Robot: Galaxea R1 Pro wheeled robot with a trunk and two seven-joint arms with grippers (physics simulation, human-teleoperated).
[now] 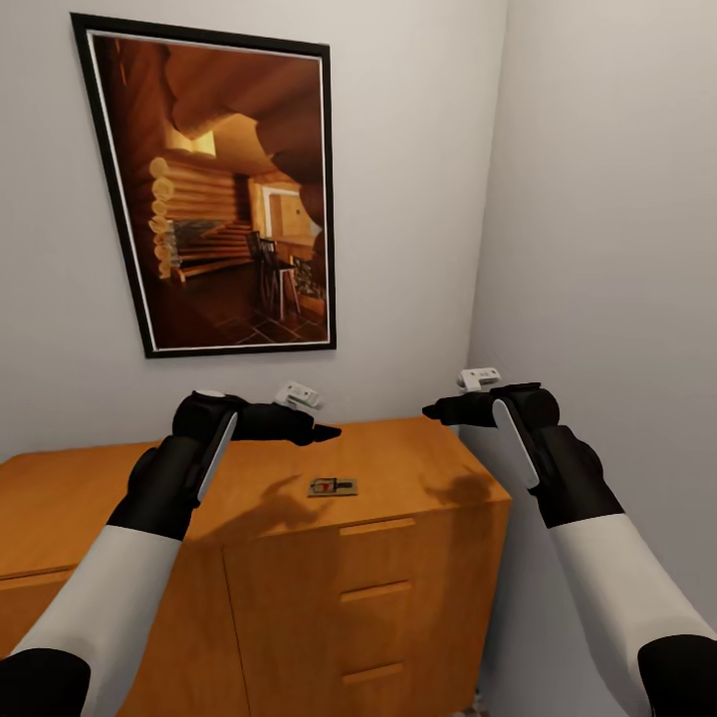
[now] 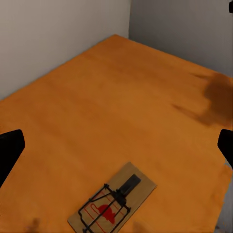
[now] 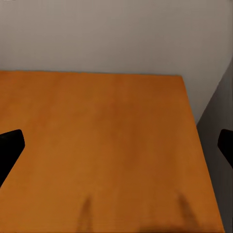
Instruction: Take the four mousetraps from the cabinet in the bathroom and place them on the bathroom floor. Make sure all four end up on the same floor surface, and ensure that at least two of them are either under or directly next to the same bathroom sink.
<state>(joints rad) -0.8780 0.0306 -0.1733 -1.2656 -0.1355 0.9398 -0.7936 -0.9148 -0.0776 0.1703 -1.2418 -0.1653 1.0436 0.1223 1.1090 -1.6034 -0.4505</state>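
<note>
One mousetrap [image 1: 333,487] lies flat on the orange-brown cabinet [image 1: 418,468], near the top's front edge; it is a tan board with dark wire and a red mark. The left wrist view has the same mousetrap [image 2: 112,206] close below, on the cabinet top [image 2: 121,97]. My left gripper [image 1: 324,433] hovers open just above and behind the trap, its fingers [image 2: 9,150] spread wide. My right gripper [image 1: 435,409] hangs open over the cabinet's right end, above bare wood [image 3: 107,136], with its fingers [image 3: 9,150] far apart. Neither holds anything. The other mousetraps are out of view.
The cabinet stands in a room corner, with grey walls behind and to the right. A large framed picture [image 1: 224,189] hangs above it. Slab-pull drawers [image 1: 376,592] face me below the top. A narrow gap runs between the cabinet's right side and the wall.
</note>
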